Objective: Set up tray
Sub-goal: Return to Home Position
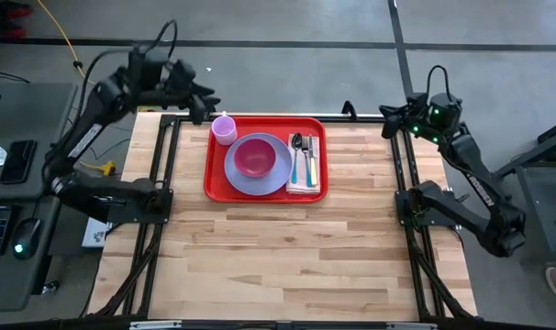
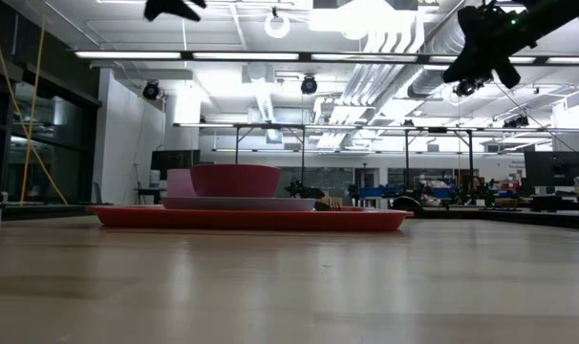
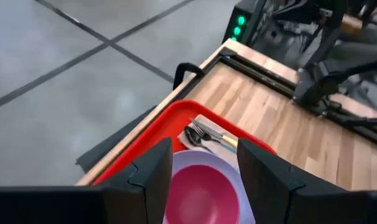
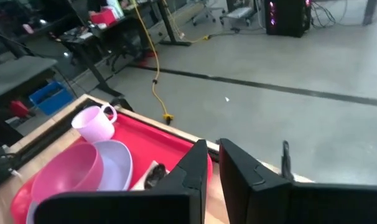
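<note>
Red tray (image 1: 217,189) flat on counter (image 1: 287,266), near far edge. On tray: lavender plate (image 1: 276,174) carrying pink bowl (image 1: 253,158); lavender cup (image 1: 224,129) in corner; napkin (image 1: 302,188) with cutlery (image 1: 304,151) beside plate. Left claw (image 1: 201,103) hovers just off tray's cup corner, fingers well apart, empty. Right claw (image 1: 394,119) raised well apart from tray's napkin side, fingers nearly together, empty.
</note>
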`<action>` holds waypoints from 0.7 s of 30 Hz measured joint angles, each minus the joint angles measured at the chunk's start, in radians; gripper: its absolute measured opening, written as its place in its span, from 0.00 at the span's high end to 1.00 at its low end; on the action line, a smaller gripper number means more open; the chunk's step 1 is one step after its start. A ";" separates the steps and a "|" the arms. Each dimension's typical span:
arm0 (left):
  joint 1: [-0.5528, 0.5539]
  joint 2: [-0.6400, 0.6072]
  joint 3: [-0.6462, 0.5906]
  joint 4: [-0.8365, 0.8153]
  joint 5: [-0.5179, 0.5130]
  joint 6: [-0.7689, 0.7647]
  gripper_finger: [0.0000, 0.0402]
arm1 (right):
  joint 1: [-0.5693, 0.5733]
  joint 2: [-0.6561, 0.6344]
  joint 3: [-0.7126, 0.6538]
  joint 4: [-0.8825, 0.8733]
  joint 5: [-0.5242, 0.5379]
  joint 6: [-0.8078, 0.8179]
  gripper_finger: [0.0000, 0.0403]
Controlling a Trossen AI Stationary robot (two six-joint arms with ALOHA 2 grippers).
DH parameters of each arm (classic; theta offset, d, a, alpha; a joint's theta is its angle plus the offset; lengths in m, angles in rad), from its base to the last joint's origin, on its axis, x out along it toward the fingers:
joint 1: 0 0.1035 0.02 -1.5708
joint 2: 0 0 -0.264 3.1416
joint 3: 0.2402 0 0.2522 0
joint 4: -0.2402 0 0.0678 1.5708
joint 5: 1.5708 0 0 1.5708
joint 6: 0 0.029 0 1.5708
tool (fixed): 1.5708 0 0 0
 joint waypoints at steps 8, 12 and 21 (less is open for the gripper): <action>0.000 -0.344 -0.443 0.262 0.019 -0.098 0.47 | -0.028 -0.013 0.000 -0.035 -0.036 -0.029 0.94; 0.000 -0.487 -0.617 0.394 0.053 -0.164 0.47 | -0.028 -0.013 0.000 -0.035 -0.037 -0.043 0.94; 0.000 -0.664 -0.895 0.600 0.007 -0.239 0.47 | 0.015 -0.010 -0.001 -0.017 -0.012 -0.009 0.93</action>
